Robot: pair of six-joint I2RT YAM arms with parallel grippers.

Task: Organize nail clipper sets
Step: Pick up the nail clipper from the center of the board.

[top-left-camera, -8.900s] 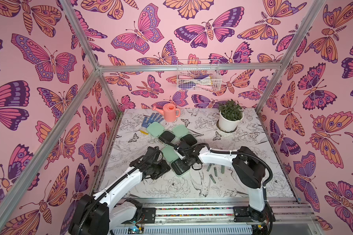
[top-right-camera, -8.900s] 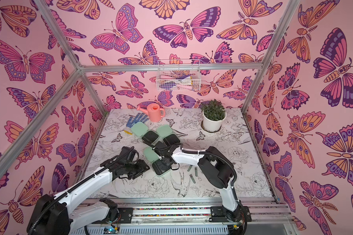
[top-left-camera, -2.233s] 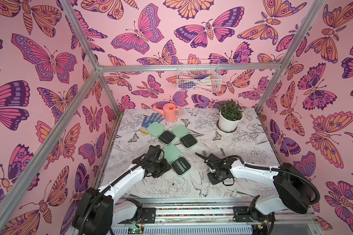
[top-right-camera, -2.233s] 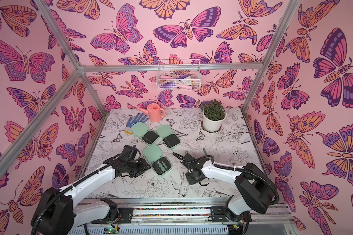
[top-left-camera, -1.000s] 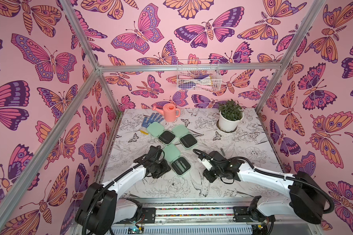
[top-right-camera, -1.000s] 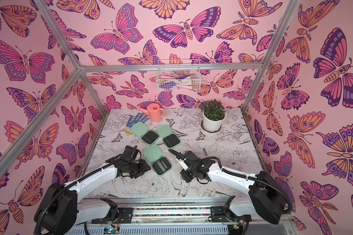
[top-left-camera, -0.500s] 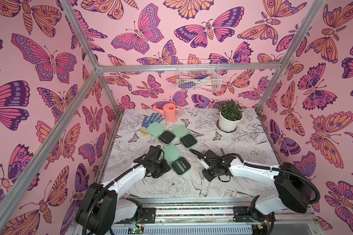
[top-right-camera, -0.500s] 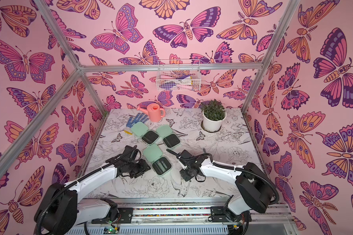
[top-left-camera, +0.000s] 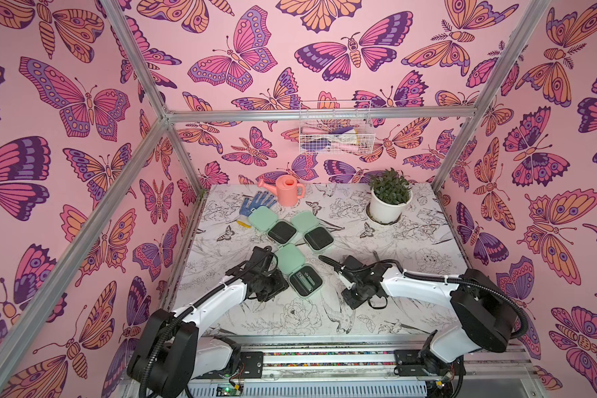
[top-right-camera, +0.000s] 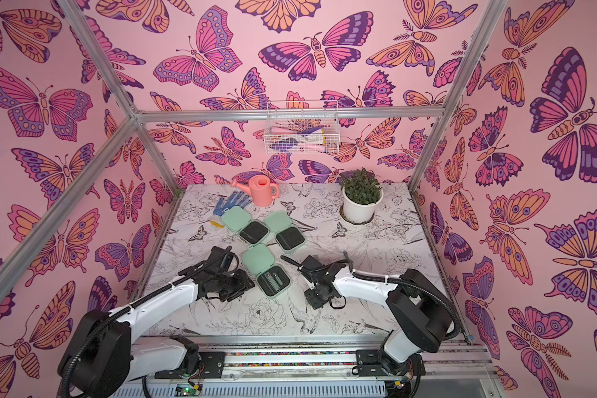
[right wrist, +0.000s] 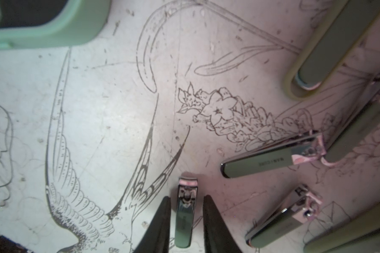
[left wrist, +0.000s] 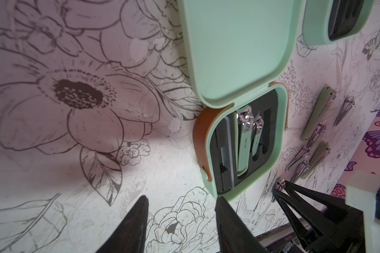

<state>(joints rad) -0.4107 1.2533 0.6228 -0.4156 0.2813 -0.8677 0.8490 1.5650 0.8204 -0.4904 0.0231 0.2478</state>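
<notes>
Two clippers (left wrist: 246, 140) are lying in the near case (left wrist: 280, 135); we are straddling a third clipper (right wrist: 184, 219) on the table (right wrist: 97, 109) right of it, right gripper (right wrist: 186, 197) jaws apart and unclamped, while the left gripper (left wrist: 182, 197) is hovering open just left, likely to brace the case.

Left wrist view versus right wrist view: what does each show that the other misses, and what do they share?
Only the left wrist view: the open case's lid, two clippers stowed inside the case, and the open left gripper beside its corner. Only the right wrist view: the small clipper's whole body lying between the right gripper's fingers, grip unclear, plus lettering on a loose clipper. Both: the right gripper, loose clippers on the table, a mint case rim.
</notes>
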